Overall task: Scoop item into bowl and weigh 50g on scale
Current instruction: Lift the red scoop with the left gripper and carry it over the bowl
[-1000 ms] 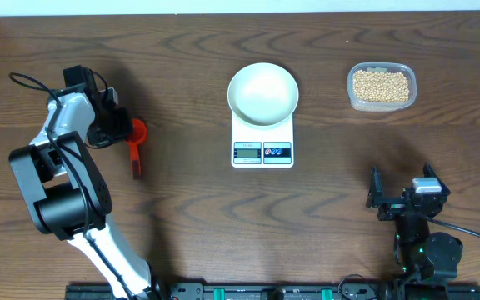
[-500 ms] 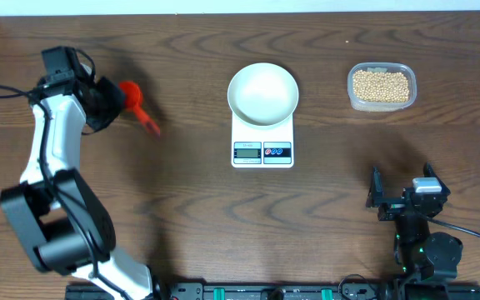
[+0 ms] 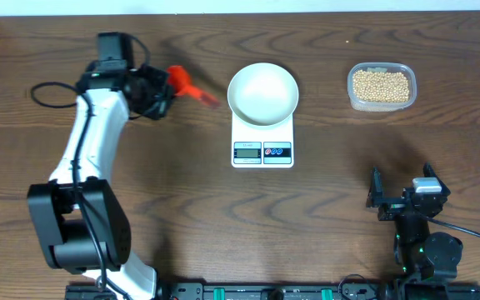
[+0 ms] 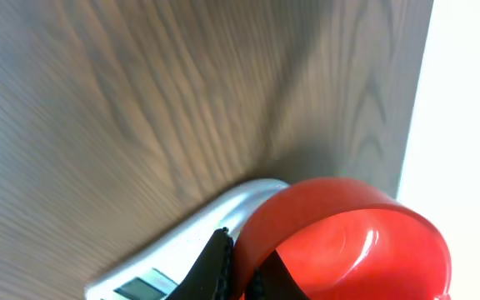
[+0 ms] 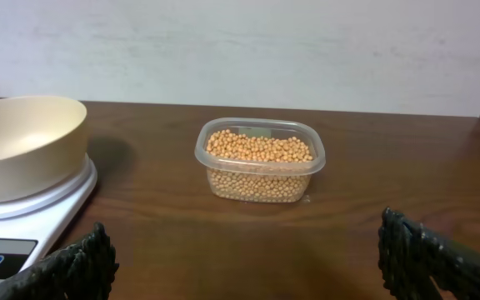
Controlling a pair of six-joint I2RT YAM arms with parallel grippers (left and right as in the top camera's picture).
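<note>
Beans (image 3: 381, 86) are lying in the clear tub (image 3: 352, 98) at 3 o'clock from the left claw (image 3: 163, 90), which is gripping the red scoop (image 3: 179, 80); the bowl (image 3: 262, 92) on the scale (image 3: 262, 152) is sitting between them. The right claw (image 3: 401, 190), gaping empty, is hovering nearer the tub.

left gripper (image 3: 163, 92) clamped; right gripper (image 3: 402, 190) spread wide
</note>
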